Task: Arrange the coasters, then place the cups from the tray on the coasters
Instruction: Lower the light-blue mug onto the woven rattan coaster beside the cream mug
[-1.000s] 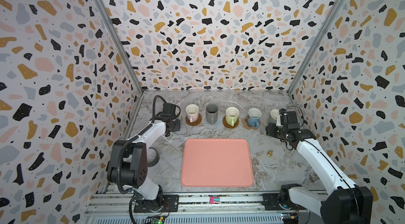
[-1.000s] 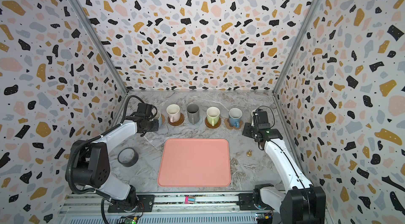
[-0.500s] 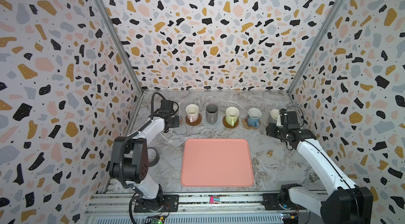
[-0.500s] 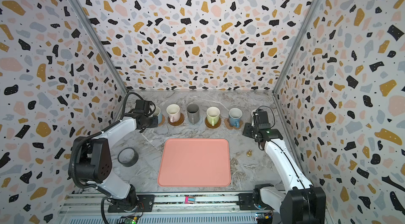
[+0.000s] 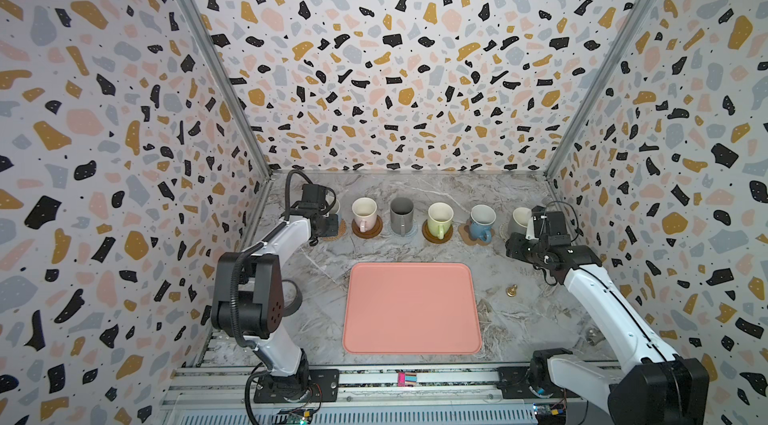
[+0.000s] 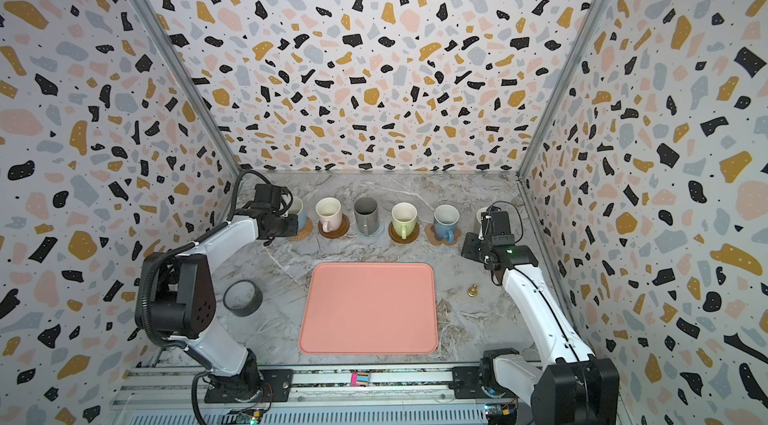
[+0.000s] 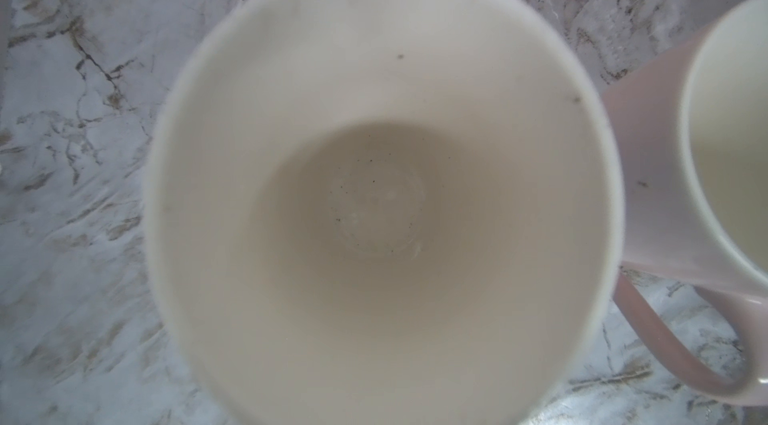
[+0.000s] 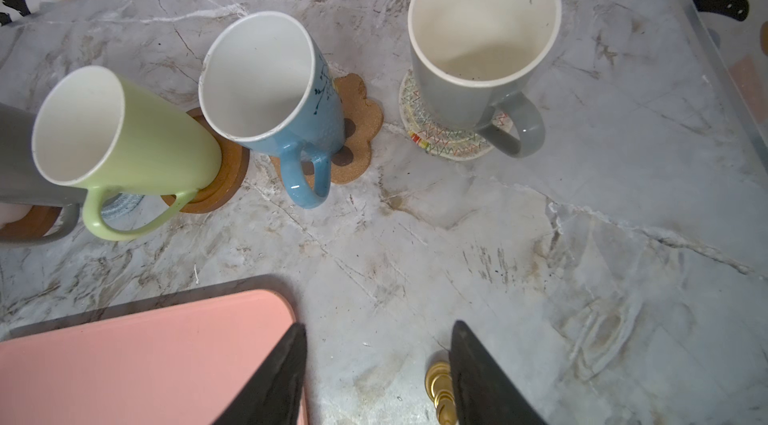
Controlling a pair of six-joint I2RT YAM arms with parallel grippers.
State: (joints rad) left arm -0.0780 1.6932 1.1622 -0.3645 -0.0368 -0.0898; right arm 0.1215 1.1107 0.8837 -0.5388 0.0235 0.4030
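Nearest, the tray [image 5: 411, 310] lies bare in the middle of the desk [image 5: 519, 319], so no cups remain to fetch from it. A black tape roll [image 6: 243, 298] sits to its left and a small brass bell [image 5: 511, 290] to its right. Beyond the bell the right gripper [image 8: 378, 325] hangs over bare desk, its fingers [image 8: 274, 377] apart with nothing between them, just near of the light grey cup [image 8: 478, 48] on the cream woven coaster [image 8: 449, 140]. The far row runs leftward: blue cup [image 5: 482, 221] on the paw coaster [image 8: 357, 127], green cup [image 5: 439, 217] on a brown disc [image 8: 224, 181], dark grey cup [image 5: 401, 215] on a blue-grey round [image 5: 410, 231], pink cup [image 5: 364, 213] on a second disc [image 5: 376, 231]. At the far left end the last cup [image 7: 374, 194] stands upright on the tan woven coaster [image 6: 306, 231]. The left gripper [image 5: 326, 225] is at its near side, with the wrist looking straight down its mouth. Its jaws are together, possibly pinching the handle, though the fingers are hidden and I cannot tell. Only the left arm is within reach of this cup. I judge the placing nearly done, calling for a release and a straight rise.
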